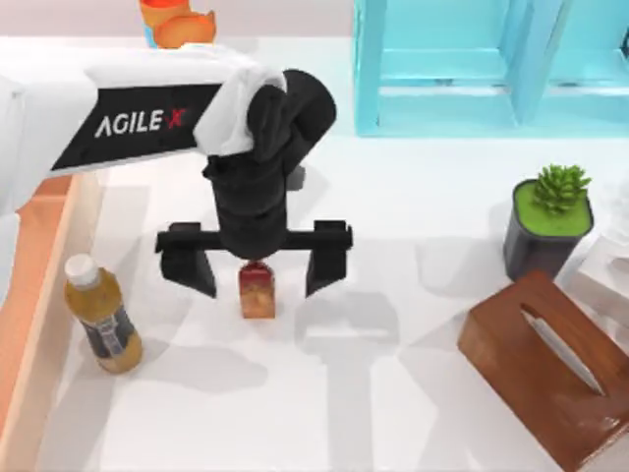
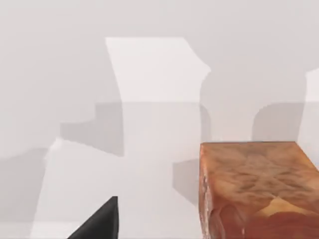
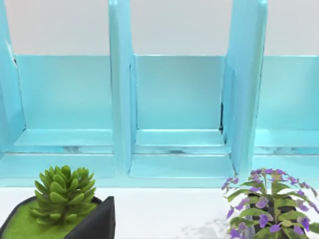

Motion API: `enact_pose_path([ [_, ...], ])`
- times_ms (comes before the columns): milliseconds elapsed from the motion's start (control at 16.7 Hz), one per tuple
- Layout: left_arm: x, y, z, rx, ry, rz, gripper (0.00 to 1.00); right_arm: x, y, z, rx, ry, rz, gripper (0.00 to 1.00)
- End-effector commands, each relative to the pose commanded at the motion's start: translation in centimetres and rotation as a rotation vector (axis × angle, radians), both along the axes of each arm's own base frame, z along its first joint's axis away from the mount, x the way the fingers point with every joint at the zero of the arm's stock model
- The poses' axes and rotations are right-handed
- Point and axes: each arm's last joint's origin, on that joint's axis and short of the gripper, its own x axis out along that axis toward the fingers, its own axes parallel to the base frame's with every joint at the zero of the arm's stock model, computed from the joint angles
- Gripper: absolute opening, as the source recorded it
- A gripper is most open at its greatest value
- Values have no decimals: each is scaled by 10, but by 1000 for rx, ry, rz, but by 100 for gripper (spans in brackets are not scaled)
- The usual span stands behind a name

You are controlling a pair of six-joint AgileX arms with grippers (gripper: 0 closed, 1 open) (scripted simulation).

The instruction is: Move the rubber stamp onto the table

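The rubber stamp stands upright on the table, left of centre, between the amber bottle at its left and the wooden tissue box well off to the right; it seems already set down on the white surface. The left gripper hangs directly over it with fingers spread wide, one on each side and both clear of the block; nothing is held. In the left wrist view the stamp's wooden body fills the corner beside one dark fingertip.

I judge the stamp light and rigid, with flat wooden sides that should take a firm pinch without damage; being small and taller than it is wide, it may tip if nudged off-centre; the best hold is across the tan lower body, below the dark red top. The right gripper is parked facing the light-blue shelf unit; whether it is open or closed, I cannot tell.
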Motion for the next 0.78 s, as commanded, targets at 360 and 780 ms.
enact_pose_path([
  [360,5,-4,79,10,16,0,100,0,0,0,0,0,0,100],
  [780,-3,2,140,1,1,0,100,0,0,0,0,0,0,100],
])
